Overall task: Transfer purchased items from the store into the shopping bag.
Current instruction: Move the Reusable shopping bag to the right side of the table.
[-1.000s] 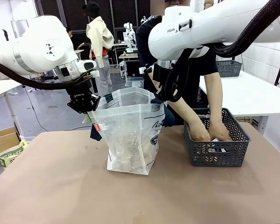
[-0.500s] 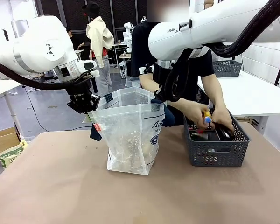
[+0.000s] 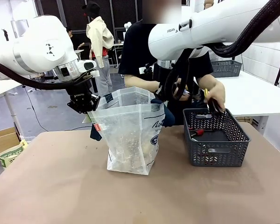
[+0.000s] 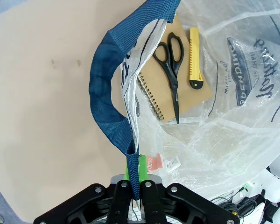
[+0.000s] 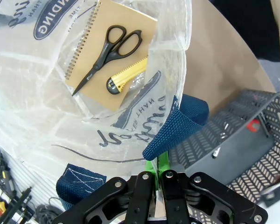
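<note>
Clamping its fingers tight on the left handle (image 4: 105,102), the left gripper (image 4: 132,185) is holding up the left side of the shopping bag (image 3: 128,140). The right gripper (image 5: 157,179) is pinching the right handle (image 5: 177,128) in the same way. Between them the bag is hanging open with its bottom resting on the table (image 3: 60,186), left of the middle.

Inside the bag a brown spiral notebook (image 4: 196,95) is lying flat. Black scissors (image 4: 171,60) and a yellow utility knife (image 4: 193,58) are lying side by side on its cover.

To the right, the dark grey basket (image 3: 217,154) is standing on the table just beside the bag, not touching it. A small red item (image 3: 198,132) is lying in the basket's left part. The person's hand (image 3: 215,89) is hovering above the basket's far rim, holding a few small things, one with yellow on it; what they are cannot be told.
</note>
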### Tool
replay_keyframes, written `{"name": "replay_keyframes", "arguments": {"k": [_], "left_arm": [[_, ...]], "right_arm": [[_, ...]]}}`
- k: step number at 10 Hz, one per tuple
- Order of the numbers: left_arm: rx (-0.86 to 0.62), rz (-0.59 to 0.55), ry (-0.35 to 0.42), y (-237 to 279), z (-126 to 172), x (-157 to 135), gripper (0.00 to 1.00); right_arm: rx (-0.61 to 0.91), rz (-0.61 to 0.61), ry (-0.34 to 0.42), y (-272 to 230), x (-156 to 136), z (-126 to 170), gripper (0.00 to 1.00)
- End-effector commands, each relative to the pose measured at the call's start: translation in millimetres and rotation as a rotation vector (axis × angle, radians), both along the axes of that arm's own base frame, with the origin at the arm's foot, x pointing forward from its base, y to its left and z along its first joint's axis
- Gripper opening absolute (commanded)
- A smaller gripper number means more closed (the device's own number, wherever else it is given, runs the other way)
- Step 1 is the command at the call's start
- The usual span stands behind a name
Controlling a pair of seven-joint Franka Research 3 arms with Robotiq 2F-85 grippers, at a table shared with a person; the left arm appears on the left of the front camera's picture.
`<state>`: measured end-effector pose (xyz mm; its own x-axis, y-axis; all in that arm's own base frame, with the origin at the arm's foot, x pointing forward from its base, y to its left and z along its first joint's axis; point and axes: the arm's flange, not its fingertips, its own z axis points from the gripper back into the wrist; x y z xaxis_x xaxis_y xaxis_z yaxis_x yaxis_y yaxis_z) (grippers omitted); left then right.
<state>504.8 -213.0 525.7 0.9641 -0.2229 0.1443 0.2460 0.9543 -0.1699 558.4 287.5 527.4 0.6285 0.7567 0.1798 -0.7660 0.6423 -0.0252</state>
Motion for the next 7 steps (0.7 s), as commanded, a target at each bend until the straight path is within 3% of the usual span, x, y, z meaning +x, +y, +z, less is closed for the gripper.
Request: {"name": "replay_keyframes", "arguments": {"k": [1, 7], "left_arm": [[-0.001, 0.004, 0.000, 1.2, -0.2, 0.5, 0.00], [-0.001, 0.004, 0.000, 1.2, -0.2, 0.5, 0.00]], "right_arm": [[-0.004, -0.002, 0.003, -1.8, 0.4, -2.3, 0.00], [-0.004, -0.002, 0.003, -1.8, 0.4, -2.3, 0.00]]}}
